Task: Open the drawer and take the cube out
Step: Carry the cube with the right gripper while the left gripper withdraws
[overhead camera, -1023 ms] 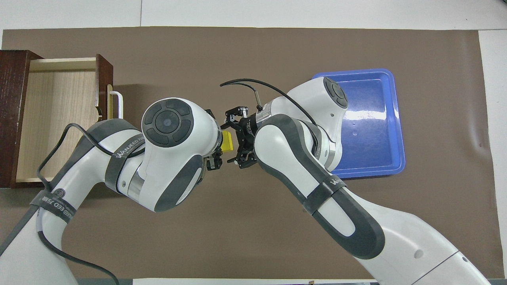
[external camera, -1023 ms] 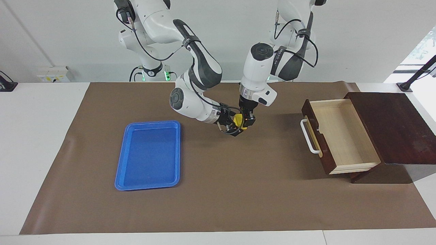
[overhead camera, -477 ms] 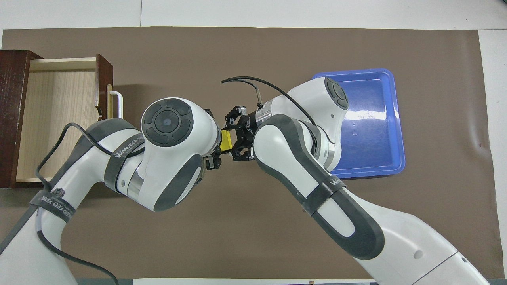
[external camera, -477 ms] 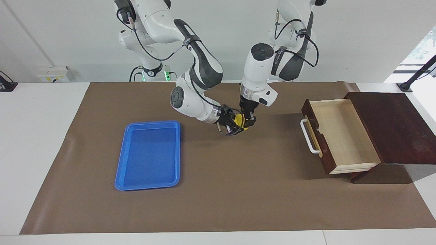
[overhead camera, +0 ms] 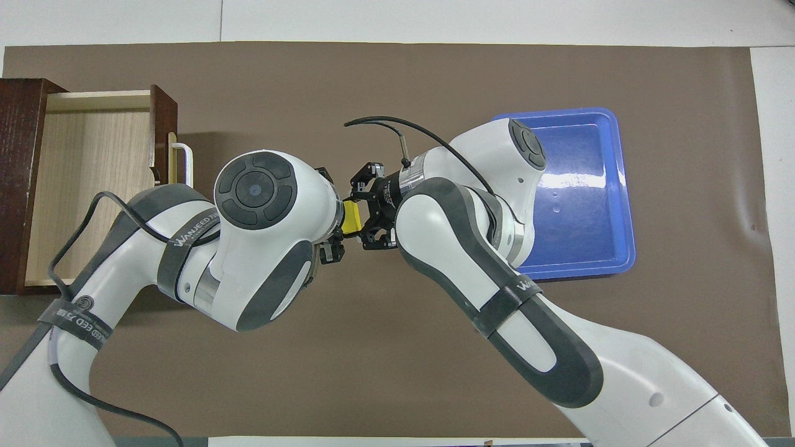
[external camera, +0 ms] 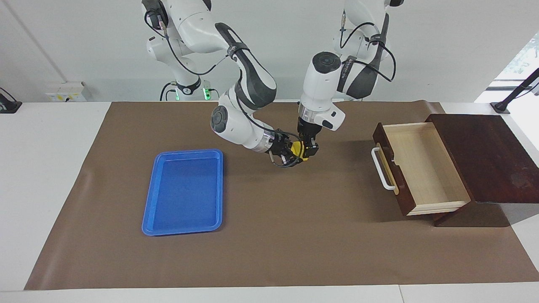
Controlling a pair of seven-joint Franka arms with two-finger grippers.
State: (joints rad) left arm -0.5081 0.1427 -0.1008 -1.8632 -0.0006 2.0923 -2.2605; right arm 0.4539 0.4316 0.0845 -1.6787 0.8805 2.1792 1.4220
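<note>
I see both grippers meeting on the glossy yellow cube, held above the brown mat beside the open wooden drawer. Left gripper grips it from above. Right gripper reaches it sideways; it is clenched.

Both arms up over mid-table, grippers meeting tip to tip in the air. Left gripper points straight down, wrist vertical, elbow bent back twd its base. Right gripper comes in sideways, wrist slanted about halfway down, forearm angled down from a high elbow. The cube sits between them, both sets of fingers on it. Neither arm idle.
</note>
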